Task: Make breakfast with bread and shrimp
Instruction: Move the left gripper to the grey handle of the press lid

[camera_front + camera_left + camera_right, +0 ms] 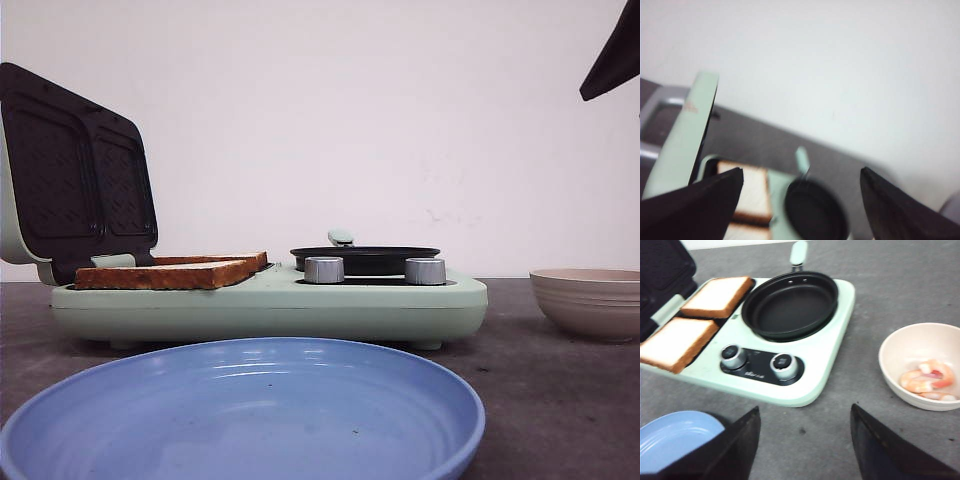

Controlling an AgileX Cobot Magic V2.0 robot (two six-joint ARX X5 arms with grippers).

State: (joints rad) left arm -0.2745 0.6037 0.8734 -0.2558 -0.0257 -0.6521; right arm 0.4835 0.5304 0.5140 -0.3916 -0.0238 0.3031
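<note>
Right then, you had both pincers released and holding nothing. Your right gripper (805, 440) hung above the near table (900, 290), its two dark fingers (885, 450) spread wide, with bare grey surface showing between them. Your left gripper (802, 200) was likewise spread, fingers (695, 205) well apart, looking down over the far side of the mint-green breakfast maker (270, 305).

You could see the bread (717, 296) lying on the left half of that appliance: two toasted slices side by side on the sandwich plate, the nearer slice (676, 342) overhanging the front edge a little. From the front they showed as brown crusts (165, 275) under the raised lid (75, 170), which stood tilted back on the left. The left wrist view caught them too, blurred (752, 192).

To the right of the bread sat the black frying pan (790, 305) on its burner, its pale green handle (799, 252) pointing to the far side. Two silver knobs (782, 362) stood on the near edge in front of the pan.

The shrimp (927, 380) lay in the beige bowl (890, 347), well apart from the appliance on the right; you had several pink-orange pieces clustered in the bottom, toward its near side. The blue plate (250, 415) sat nearest to you, in front of the appliance.
</note>
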